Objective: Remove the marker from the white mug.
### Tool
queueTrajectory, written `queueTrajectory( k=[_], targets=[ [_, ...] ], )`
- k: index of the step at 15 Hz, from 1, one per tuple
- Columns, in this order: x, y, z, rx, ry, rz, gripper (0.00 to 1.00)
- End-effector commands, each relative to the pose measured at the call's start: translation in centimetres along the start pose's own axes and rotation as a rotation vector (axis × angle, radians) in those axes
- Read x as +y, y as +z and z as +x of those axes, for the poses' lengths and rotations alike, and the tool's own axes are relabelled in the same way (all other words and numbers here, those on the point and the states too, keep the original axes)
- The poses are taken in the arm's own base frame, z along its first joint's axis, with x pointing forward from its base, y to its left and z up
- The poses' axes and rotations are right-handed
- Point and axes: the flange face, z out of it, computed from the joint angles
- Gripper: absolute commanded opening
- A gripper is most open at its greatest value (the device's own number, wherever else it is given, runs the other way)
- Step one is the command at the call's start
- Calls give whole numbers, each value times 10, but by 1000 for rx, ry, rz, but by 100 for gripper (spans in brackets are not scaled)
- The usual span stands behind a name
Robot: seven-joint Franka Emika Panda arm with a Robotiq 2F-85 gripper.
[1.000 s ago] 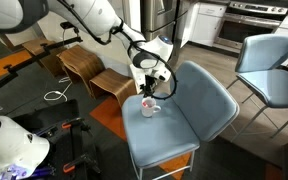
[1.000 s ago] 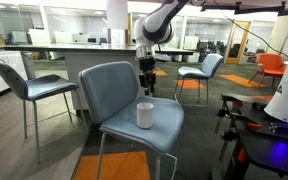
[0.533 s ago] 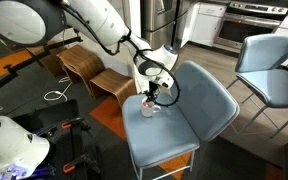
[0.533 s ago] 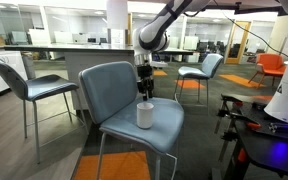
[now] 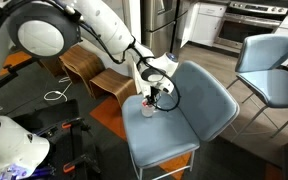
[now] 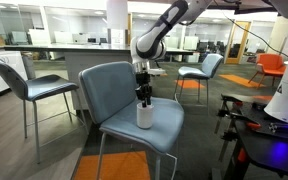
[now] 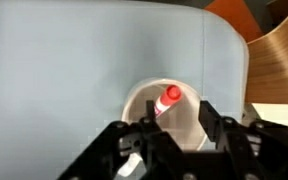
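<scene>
The white mug (image 7: 156,122) stands on the blue-grey chair seat (image 5: 184,130); it also shows in both exterior views (image 5: 147,107) (image 6: 144,115). The pink-red marker (image 7: 168,99) leans inside the mug, its red cap near the far rim. My gripper (image 7: 176,112) is open, right above the mug mouth, with its two black fingertips on either side of the marker's upper part. In the exterior views the gripper (image 5: 151,97) (image 6: 142,96) points straight down onto the mug; the marker's red cap shows at the rim in the first and is hidden in the second.
The chair's backrest (image 6: 109,90) stands close behind the mug. A second blue-grey chair (image 5: 269,70) is nearby. Wooden curved stools (image 5: 89,65) sit on the floor beside the chair. A black cart (image 6: 259,140) stands near the seat's edge.
My gripper has come down from above the seat to the mug's mouth, still open. The mug has not moved.
</scene>
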Motion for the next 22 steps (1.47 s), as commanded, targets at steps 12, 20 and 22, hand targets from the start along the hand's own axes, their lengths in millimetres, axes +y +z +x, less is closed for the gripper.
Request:
queueTrajectory(
  k=[12, 20, 22],
  targets=[
    [2, 33, 18, -58, 71, 19, 44],
    [2, 24, 20, -58, 87, 17, 5],
    [1, 17, 19, -66, 95, 20, 5]
  ],
)
